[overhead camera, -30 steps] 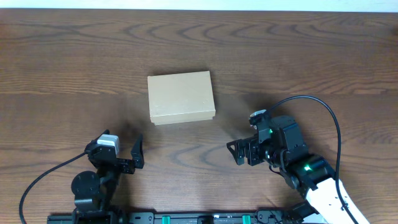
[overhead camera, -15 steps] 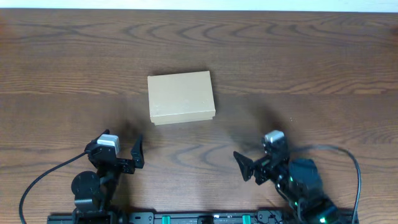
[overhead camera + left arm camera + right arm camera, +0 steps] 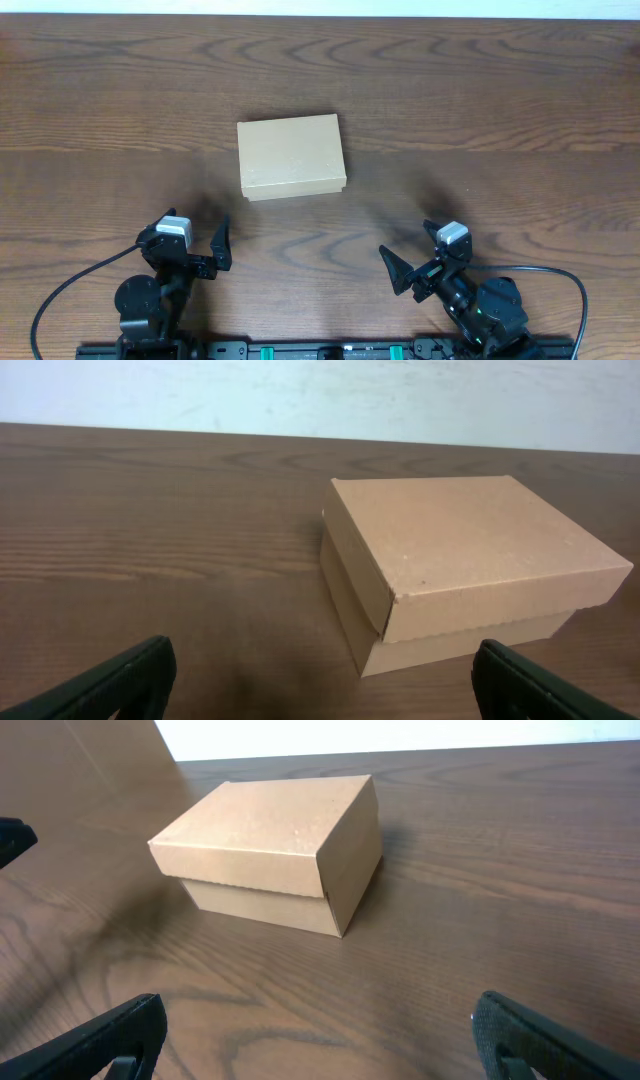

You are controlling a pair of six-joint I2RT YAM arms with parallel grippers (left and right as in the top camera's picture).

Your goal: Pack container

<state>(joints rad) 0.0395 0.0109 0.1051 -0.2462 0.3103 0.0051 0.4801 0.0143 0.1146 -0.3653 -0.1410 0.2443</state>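
The container [image 3: 291, 155] is a plain brown cardboard box with its flap lid shut, standing on the wooden table [image 3: 480, 110] near the middle. It also shows in the left wrist view [image 3: 460, 565] and the right wrist view [image 3: 275, 850]. My left gripper [image 3: 205, 245] is open and empty near the front edge, below and left of the box; its fingers frame bare table [image 3: 320, 685]. My right gripper [image 3: 415, 260] is open and empty near the front edge, below and right of the box [image 3: 315, 1040].
A pale wall runs along the table's far edge [image 3: 320, 390]. The tip of the left gripper's finger shows at the left edge of the right wrist view [image 3: 12, 838]. Black cables loop beside both arm bases.
My right arm has drawn back toward the front edge and turned, its gripper now higher and nearer its base. The left arm and the box have not moved.
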